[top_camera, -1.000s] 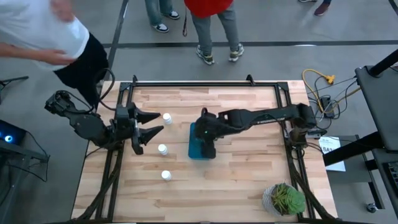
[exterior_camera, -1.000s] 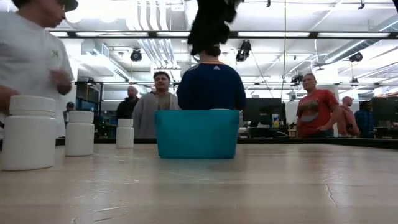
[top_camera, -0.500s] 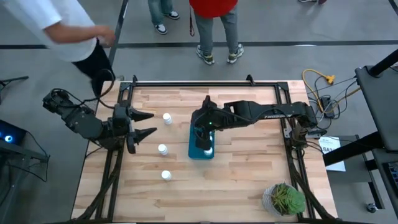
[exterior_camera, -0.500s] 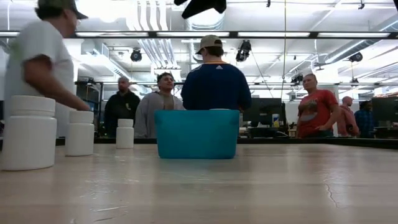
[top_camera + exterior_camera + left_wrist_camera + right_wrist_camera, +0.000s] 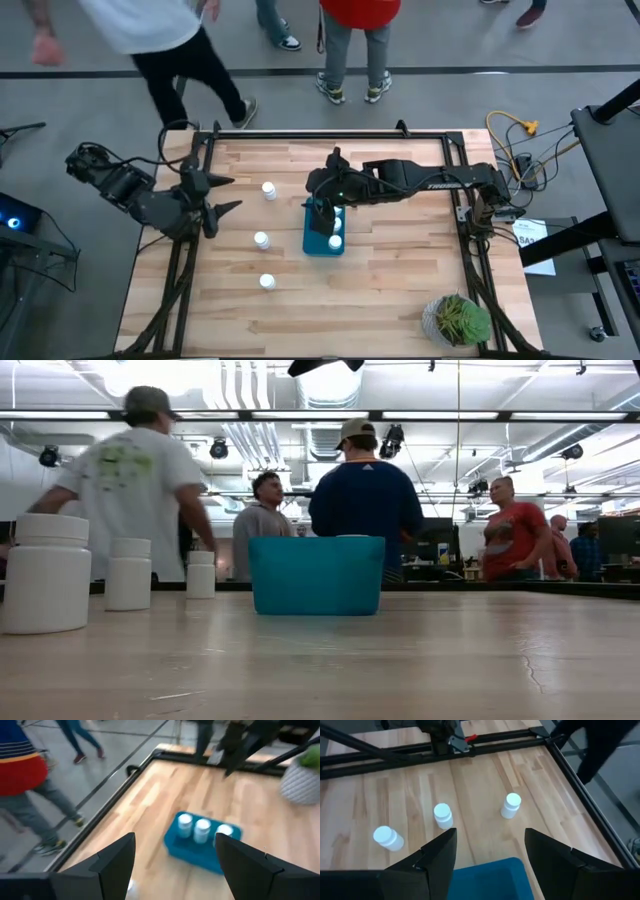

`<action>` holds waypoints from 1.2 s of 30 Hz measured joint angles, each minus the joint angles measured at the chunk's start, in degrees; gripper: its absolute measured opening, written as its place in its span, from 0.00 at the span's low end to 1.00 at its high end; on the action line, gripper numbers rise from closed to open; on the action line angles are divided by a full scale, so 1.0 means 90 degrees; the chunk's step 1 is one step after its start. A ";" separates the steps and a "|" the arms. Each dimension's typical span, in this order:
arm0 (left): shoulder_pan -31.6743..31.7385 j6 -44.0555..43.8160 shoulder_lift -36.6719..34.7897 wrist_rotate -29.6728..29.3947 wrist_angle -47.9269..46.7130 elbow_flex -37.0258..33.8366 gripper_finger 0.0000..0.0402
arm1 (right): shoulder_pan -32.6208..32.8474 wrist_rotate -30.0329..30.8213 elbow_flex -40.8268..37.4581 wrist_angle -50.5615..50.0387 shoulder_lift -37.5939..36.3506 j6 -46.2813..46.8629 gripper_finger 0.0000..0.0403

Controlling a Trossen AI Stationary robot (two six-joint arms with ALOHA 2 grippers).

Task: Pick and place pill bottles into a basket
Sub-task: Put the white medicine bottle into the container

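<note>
Currently, the basket (image 5: 323, 232) stands upright near the middle of the table (image 5: 400, 280), holding three bottles (image 5: 202, 830) side by side, as the left wrist view shows. Three more bottles (image 5: 261, 240) stand upright on the bare wood to the basket's left, in a loose line, well apart from each other and from the basket: one at the far side (image 5: 268, 190), one in the middle, one nearest the front (image 5: 267, 282). The right pincer (image 5: 322, 208) hovers above the basket's far end, fingers apart and holding nothing. The left pincer (image 5: 222, 193) waits at the table's left edge, near the loose bottles, fingers spread and empty. A potted plant (image 5: 457, 320) sits at the front right corner. People (image 5: 362, 495) stand beyond the far edge.
</note>
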 joint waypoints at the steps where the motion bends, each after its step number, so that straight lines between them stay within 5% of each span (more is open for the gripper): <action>1: 0.0056 0.0001 0.0009 -0.0003 -0.0077 0.0000 0.64 | -0.0001 0.0000 -0.0006 0.0000 0.0000 0.0029 0.56; 7: 0.0508 0.0006 0.0013 0.0205 -0.0441 -0.0001 0.64 | 0.0000 -0.0001 0.0017 0.0143 0.0000 0.0310 0.56; 14: 0.1321 0.0030 0.0099 0.1339 -0.0826 -0.0036 0.64 | 0.0001 -0.0005 0.0219 0.0713 0.0000 0.0837 0.56; 27: 0.2884 0.1375 0.0620 0.2186 -0.0818 -0.0289 0.64 | 0.0016 -0.0010 0.0883 0.1176 0.0000 0.0797 0.56; 36: 0.4180 0.2437 0.0939 0.3464 0.0059 -0.0705 0.64 | 0.0144 -0.0017 0.1535 0.1157 0.0000 0.0640 0.56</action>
